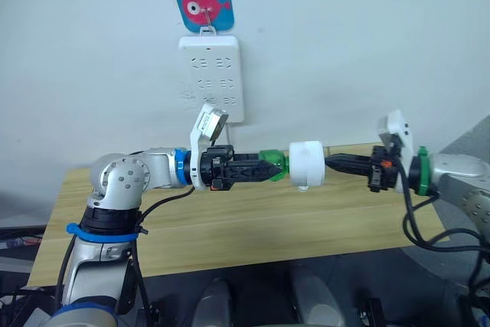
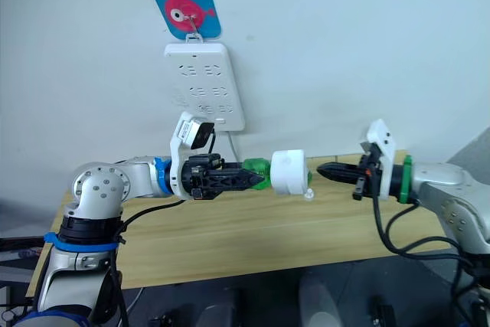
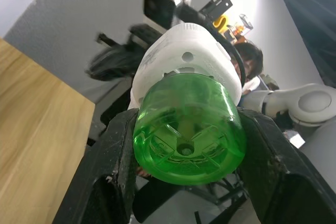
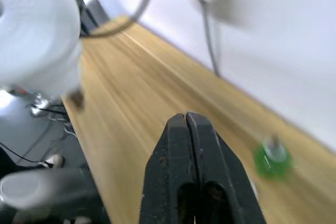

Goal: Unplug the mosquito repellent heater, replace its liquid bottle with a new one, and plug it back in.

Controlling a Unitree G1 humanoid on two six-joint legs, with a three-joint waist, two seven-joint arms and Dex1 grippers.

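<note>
A: Start big. What carries everything?

B: A wooden tabletop (image 1: 253, 227) against a pale wall, and above it a white power strip (image 1: 213, 74) hanging under a blue fish tag (image 1: 202, 0). None of its sockets holds anything.

A: So the unplugging is done?

B: It looks so. The mosquito repellent heater (image 1: 307, 165) is held in the air above the tabletop, between the two arms, well below the strip.

A: Who has it?

B: The left claw (image 1: 268, 166) is clamped on the green bottle (image 3: 188, 129) screwed into the heater's underside; the left wrist view shows a finger on each side of it. The right claw (image 2: 323, 170) sits just beside the heater's other face with its fingers pressed together, gripping nothing.

A: And the swap?

B: Not finished, by the look of it. That bottle is still joined to the heater, and another small green bottle (image 4: 272, 157) stands on the tabletop. Which one is new cannot be told. Replugging remains.
</note>
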